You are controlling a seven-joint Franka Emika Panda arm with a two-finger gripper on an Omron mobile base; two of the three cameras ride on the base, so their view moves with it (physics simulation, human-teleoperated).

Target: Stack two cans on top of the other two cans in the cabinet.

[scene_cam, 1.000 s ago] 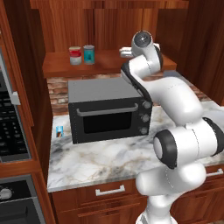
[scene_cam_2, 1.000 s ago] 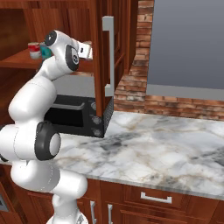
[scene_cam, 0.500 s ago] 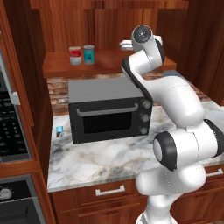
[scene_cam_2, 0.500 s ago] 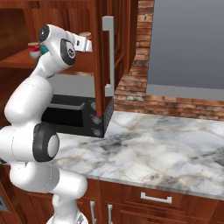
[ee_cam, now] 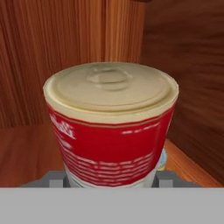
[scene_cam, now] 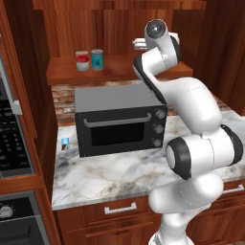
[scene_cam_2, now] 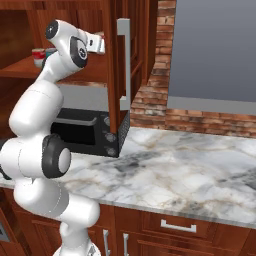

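Red-and-white can clamped in my tool, up inside the cabinet.

My tool [ee_cam: 111,181] is closed on the red-and-white can [ee_cam: 111,131] low on its sides, above the cabinet shelf [scene_cam: 115,67]. I judge it stiff and smooth-walled, fairly light, best held around the label's middle. Pale lid, red label with white print. A second red-and-white can [scene_cam: 82,60] and the teal can [scene_cam: 97,59] stand side by side further left on the shelf.

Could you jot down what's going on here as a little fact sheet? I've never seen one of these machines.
Setting: reddish-brown wooden cabinet shelf above a dark toaster oven on a marble counter.
Claw: claw shut on a red-and-white tin with a pale lid.
On shelf: a second red-and-white tin beside a teal-labelled tin, both upright.
Stacking: none done on the shelf's left.
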